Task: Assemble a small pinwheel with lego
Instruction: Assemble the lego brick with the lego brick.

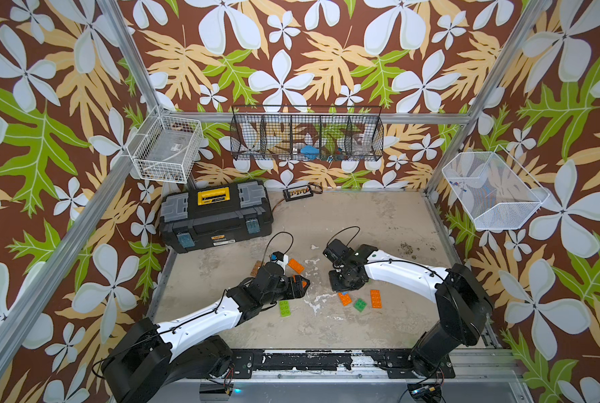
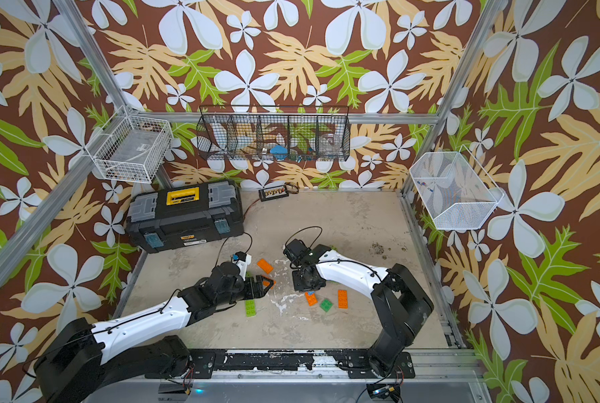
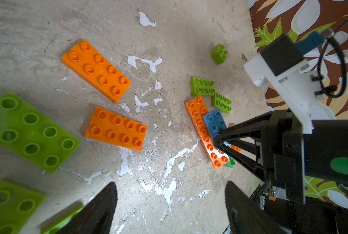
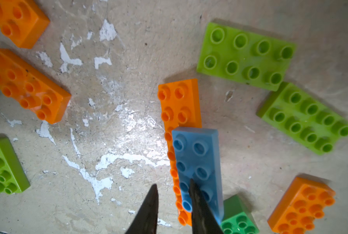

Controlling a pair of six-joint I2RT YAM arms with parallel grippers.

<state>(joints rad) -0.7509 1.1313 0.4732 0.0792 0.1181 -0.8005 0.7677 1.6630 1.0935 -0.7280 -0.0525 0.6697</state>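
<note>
Seating blue studded plastic brick (image 4: 197, 162) flush on orange studded brick (image 4: 179, 101): centre right gripper (image 4: 173, 183), fingers slightly apart; left gripper (image 3: 170, 183) stands wide, empty.

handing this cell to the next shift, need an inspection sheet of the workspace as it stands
surface: worn beige tabletop, white chipped patches
job's things: blue brick stacked on orange bricks; loose orange bricks and lime bricks lie around; one dark green square beside the stack
clutter: black toolbox and small wired board at the back
tools: left tool open, nothing between; right tool narrowly open over the blue brick's end
cables: black cable loop at each wrist camera
surroundings: floral walls, three wire baskets hung above the table
</note>
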